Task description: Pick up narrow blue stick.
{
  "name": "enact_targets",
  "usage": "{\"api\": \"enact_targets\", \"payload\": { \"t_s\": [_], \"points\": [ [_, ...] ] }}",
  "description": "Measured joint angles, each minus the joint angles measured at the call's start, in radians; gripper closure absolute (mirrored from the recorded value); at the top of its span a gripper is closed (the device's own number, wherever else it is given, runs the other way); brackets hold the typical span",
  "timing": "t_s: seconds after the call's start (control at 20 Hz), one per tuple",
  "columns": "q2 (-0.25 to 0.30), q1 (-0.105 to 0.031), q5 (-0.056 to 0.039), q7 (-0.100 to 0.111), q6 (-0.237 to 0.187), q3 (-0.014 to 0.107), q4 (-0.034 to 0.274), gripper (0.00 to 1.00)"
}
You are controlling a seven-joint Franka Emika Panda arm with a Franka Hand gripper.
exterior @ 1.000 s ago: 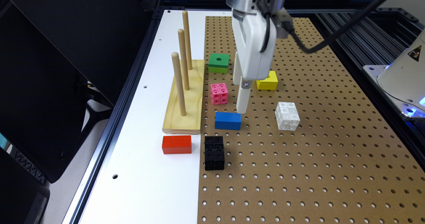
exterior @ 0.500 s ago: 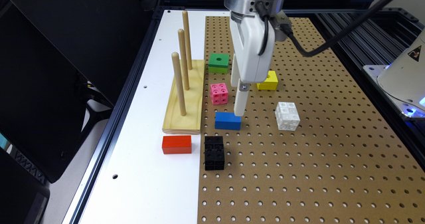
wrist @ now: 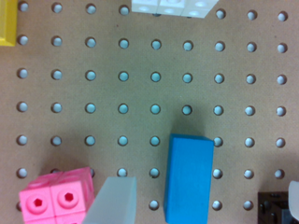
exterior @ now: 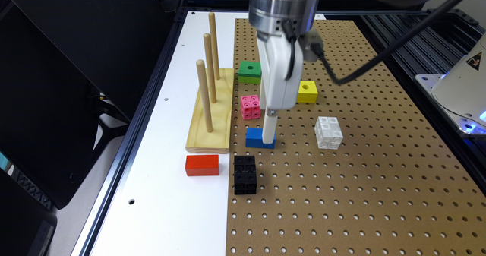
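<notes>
Narrow blue stick [exterior: 255,138] is lying flat on the brown pegboard [exterior: 341,195] of the table, near the wooden peg base [exterior: 210,113]. Gripper [wrist: 201,205] is standing right over it with fingers apart: one translucent finger [wrist: 112,203] is sitting beside the stick with a gap, the other is showing at the far side, so the stick [wrist: 188,179] is lying between them, not clamped. Pink cube [exterior: 250,106] is sitting just behind the stick, black cube [exterior: 245,174] in front, red block [exterior: 202,165] on the white strip toward the exterior view's left. Clear cube [exterior: 328,132] is lying toward the exterior view's right; green block [exterior: 250,71] and yellow block [exterior: 307,91] are farther back.
</notes>
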Motion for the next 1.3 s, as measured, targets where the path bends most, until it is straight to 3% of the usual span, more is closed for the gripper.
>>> {"api": "enact_targets", "payload": {
  "t_s": [0.4,1.3],
  "points": [
    [0.069,0.000,-0.0023,0.000,0.045,-0.002,0.013,0.00],
    [0.108,0.000,-0.0041,0.000,0.076,-0.006,0.022,0.00]
  ]
}}
